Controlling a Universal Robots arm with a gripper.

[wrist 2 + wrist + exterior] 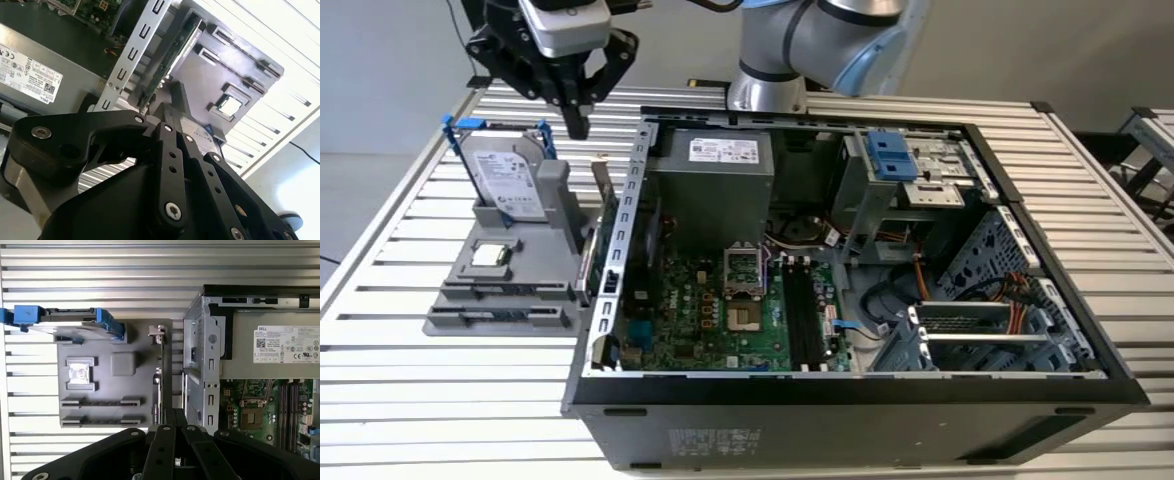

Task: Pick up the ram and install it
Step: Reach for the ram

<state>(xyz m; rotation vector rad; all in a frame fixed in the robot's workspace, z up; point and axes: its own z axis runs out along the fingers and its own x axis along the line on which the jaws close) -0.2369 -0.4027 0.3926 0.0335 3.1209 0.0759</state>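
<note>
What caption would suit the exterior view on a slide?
Robot hand hangs near the ram, upright in its tray beside the open computer.

The open computer case (854,420) and grey parts holder (540,272) are seen obliquely from above in the exterior view and, closer, past the gripper (576,125), in both wrist views.

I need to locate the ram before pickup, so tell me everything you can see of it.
The ram is a thin, greenish-dark circuit-board stick, standing on its long edge in a slot of the grey holder, at the end away from the hard drive. The gripper hangs above it, not touching it.
</note>
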